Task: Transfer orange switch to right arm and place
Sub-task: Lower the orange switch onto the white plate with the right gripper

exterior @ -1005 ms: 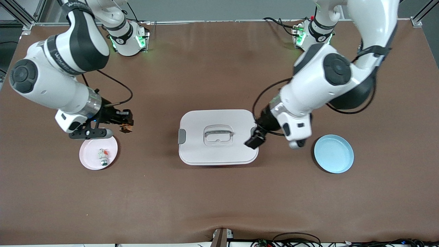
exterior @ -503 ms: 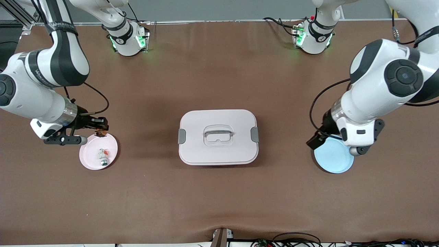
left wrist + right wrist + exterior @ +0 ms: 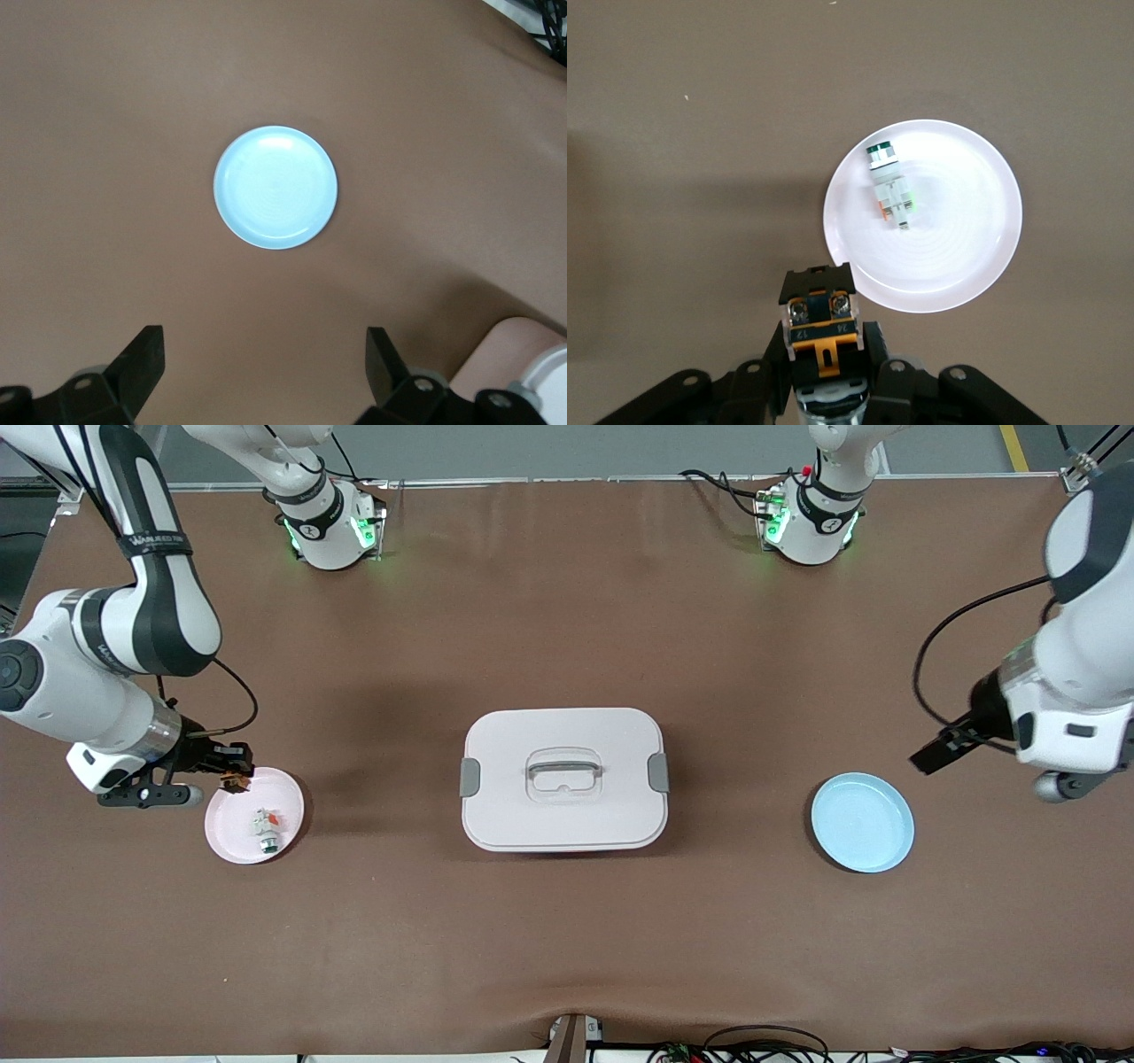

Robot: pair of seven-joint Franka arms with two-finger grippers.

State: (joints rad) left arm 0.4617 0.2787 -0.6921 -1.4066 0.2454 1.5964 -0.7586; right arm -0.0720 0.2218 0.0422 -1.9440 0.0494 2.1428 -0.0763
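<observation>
My right gripper (image 3: 232,778) is shut on the orange switch (image 3: 236,781), a small black block with an orange centre. It holds the switch over the edge of the pink plate (image 3: 288,819), on the side away from the front camera. In the right wrist view the switch (image 3: 821,320) sits between the fingers, beside the plate (image 3: 966,248). My left gripper (image 3: 930,759) is open and empty in the air beside the blue plate (image 3: 862,822), toward the left arm's end of the table. In the left wrist view its fingers (image 3: 142,359) stand wide apart, with the blue plate (image 3: 275,187) in view.
A small white-and-green part with a red bit (image 3: 266,824) lies in the pink plate, and it also shows in the right wrist view (image 3: 889,186). A white lidded box (image 3: 532,819) with grey side clips and a top handle stands at the table's centre.
My right gripper carried the switch from beside the pink plate toward the right arm's end, over the plate's edge. My left arm drew back from the box, past the blue plate.
</observation>
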